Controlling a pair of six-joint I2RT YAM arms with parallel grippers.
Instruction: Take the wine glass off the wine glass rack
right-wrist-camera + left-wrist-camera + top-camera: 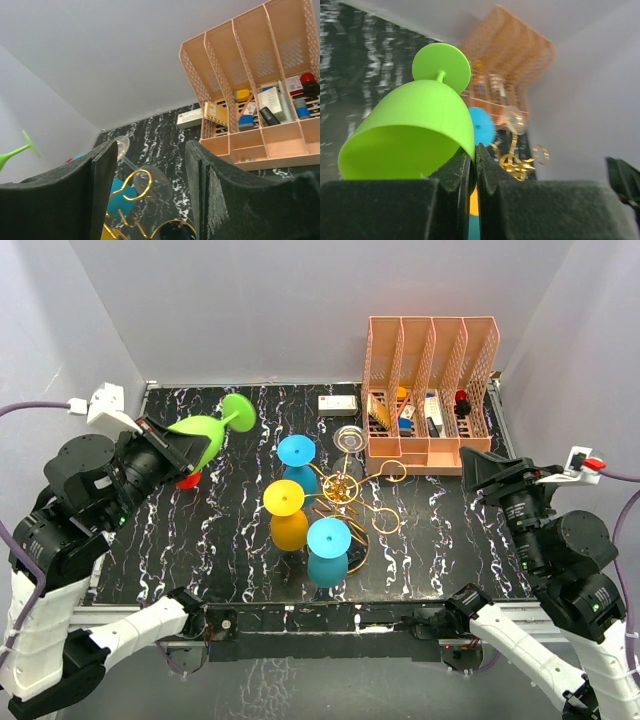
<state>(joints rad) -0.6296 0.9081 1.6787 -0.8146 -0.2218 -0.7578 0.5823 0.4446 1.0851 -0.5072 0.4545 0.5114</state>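
Top external, one green glass point(197, 439), one gold rack point(341, 488)

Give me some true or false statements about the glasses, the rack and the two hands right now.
1. The left hand is shut on the green plastic wine glass. True.
2. That glass hangs on the gold wire wine glass rack. False: it is held clear of the rack, to its left.
3. The right hand grips a glass. False: it is open and empty.
4. A yellow plastic wine glass hangs foot-up on the rack. True.
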